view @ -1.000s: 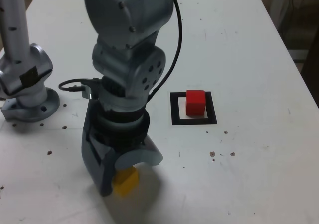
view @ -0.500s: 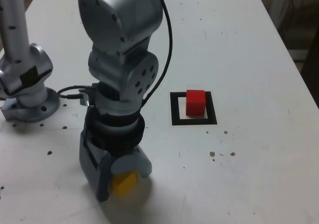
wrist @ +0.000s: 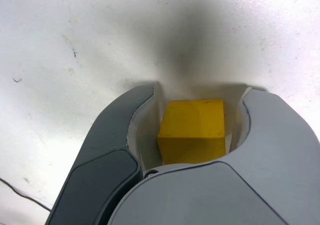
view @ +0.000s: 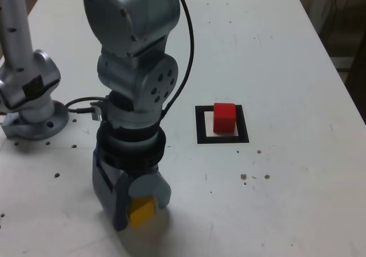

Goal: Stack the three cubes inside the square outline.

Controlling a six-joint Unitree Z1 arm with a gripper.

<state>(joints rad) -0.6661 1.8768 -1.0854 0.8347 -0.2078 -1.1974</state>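
Pincer closes in around the yellow cube

On the exterior view's clock face, the pincer (view: 141,217) is near seven o'clock, low over the desk (view: 291,183). Its jaws have drawn much closer together over the last second, and the yellow cube (wrist: 194,125) now sits between them. The wrist view shows the cube tucked in the curved hollow, with a narrow gap seeming to remain on one side, so I cannot tell whether it is firmly clamped. Nor can I tell whether it is off the desk.

The red cube (view: 225,119) has not moved. It sits inside the square outline (view: 201,125), towards the border's three o'clock side. From the yellow cube, that target lies between one and two o'clock. The green cube is not visible in either view.

For the task, this looks like the pick-up of the second block. Next should come a secure grip, a lift, then a careful lowering onto the red cube, which a low approach could knock askew.
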